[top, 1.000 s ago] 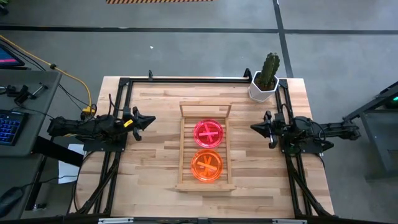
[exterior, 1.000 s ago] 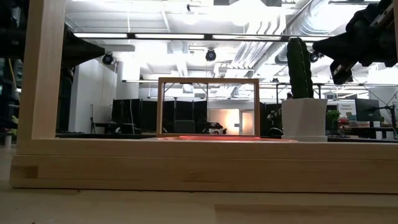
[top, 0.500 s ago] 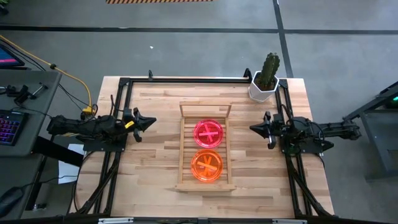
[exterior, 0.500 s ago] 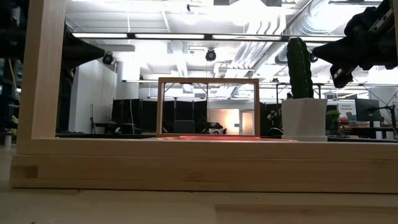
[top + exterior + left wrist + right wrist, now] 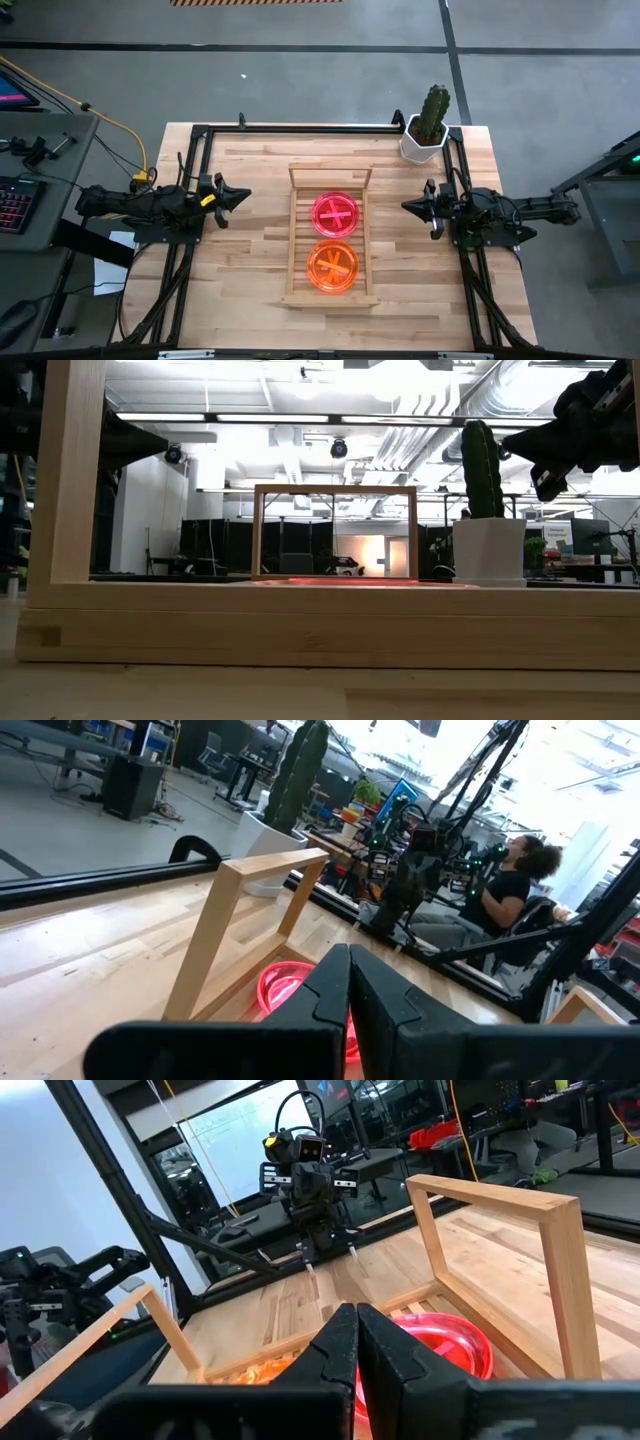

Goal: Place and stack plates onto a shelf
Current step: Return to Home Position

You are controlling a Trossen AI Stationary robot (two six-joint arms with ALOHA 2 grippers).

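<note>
The light-wood slatted shelf [image 5: 331, 240] lies mid-table, its raised rail [image 5: 331, 172] at the far end. On its slats rest a neon pink stack of plates [image 5: 335, 213] toward the far end and an orange stack [image 5: 332, 265] toward the near end. My left gripper [image 5: 243, 194] hovers shut at the table's left side, pointing at the shelf. My right gripper [image 5: 408, 206] hovers shut at the right side, also pointing at the shelf. The pink plates [image 5: 283, 988] [image 5: 440, 1342] show past the shut fingers in both wrist views.
A potted cactus [image 5: 429, 125] in a white pot stands at the table's far right corner. Black frame rails [image 5: 300, 127] run along the table's far, left and right edges. A seated person [image 5: 505, 892] shows beyond the table in the left wrist view.
</note>
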